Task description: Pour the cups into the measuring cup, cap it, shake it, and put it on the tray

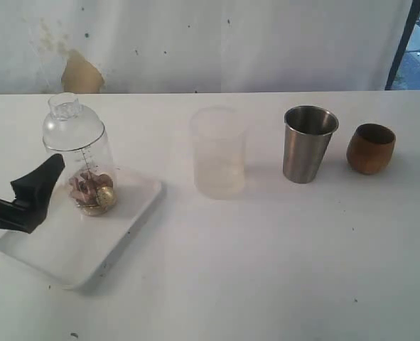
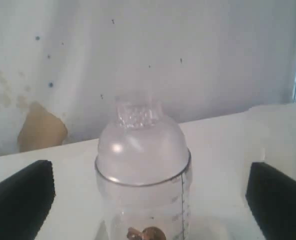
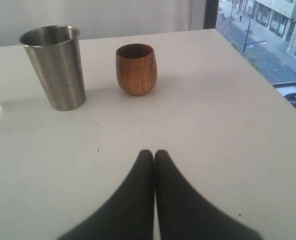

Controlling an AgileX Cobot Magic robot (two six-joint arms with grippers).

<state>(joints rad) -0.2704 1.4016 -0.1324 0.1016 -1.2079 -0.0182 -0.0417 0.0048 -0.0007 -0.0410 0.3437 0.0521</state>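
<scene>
**Progress.** The measuring cup (image 1: 82, 160) is standing on the tray (image 1: 67, 249), toward the tray's far end, at the left of the desk (image 1: 266, 249). It is wearing its clear domed lid (image 1: 71, 121), and small brown and gold pieces (image 1: 92, 193) are lying at its bottom. The steel tumbler (image 1: 309, 144) and the brown cup (image 1: 371, 148) are standing upright, just beside each other, at the right of the desk. The brown cup is showing nothing inside in the right wrist view. A frosted cup (image 1: 219, 153) is standing between the tray and the tumbler.

Judging from this, pouring, capping and placing are looking complete. Whether the shake is done cannot be told. Nothing is appearing to be left except clearing the arm.

**Fingers.** The left fingers (image 2: 20, 200) are spread wide, drawn back from the measuring cup and holding nothing, with clear gaps showing. The right fingers (image 3: 137, 200) are pressed together with nothing between them, over bare desk near the two cups.

**Orientation.** The measuring cup's long axis is running vertically. Its base is sitting on the tray and the lid's narrow neck is pointing straight up, with no tilt evident. The graduation marks are facing roughly toward the exterior camera.
</scene>
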